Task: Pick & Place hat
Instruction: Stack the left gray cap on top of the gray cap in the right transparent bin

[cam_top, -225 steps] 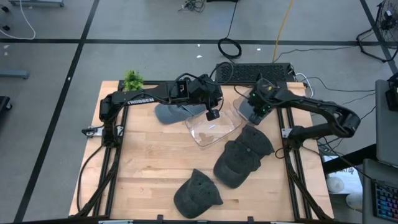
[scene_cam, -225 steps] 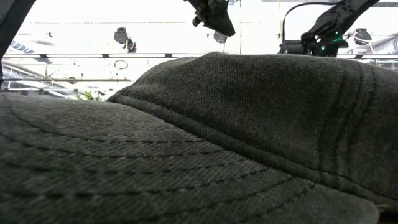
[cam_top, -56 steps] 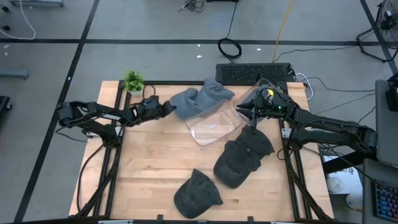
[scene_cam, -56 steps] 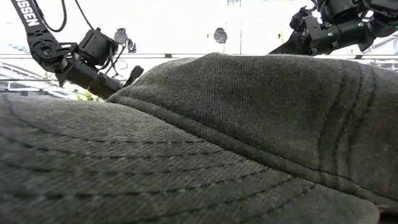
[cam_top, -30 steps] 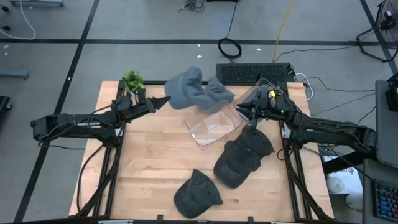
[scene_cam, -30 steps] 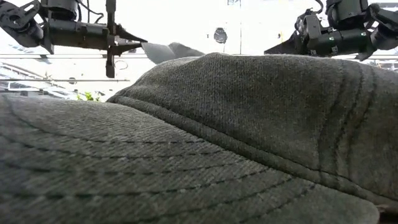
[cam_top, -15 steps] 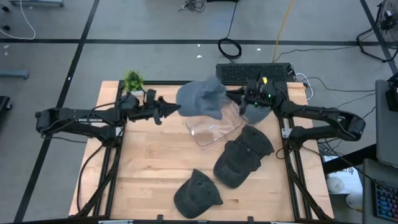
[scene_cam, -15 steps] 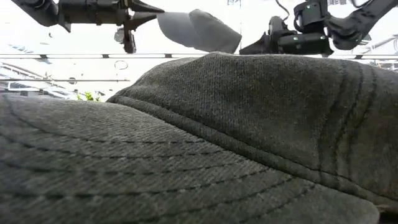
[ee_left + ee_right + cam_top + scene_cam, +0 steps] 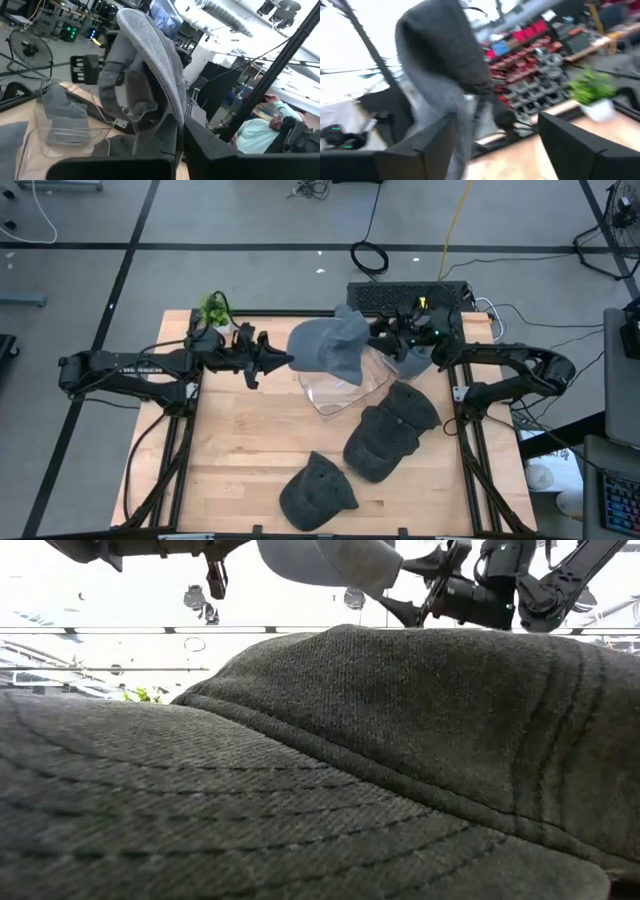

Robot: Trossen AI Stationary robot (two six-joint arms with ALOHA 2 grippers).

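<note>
Grey fabric hats: five. One grey hat (image 9: 325, 347) held in the air above the clear plastic tray (image 9: 345, 390); another under the right gripper; three dark hats (image 9: 385, 442) lying on the wooden tabletop (image 9: 240, 450) beside and below the tray. Left gripper (image 9: 283, 360): jaws clenched on the raised hat's edge. Right gripper (image 9: 378, 337): at the hat's other side, jaws spread, a fold hanging between them.
</note>
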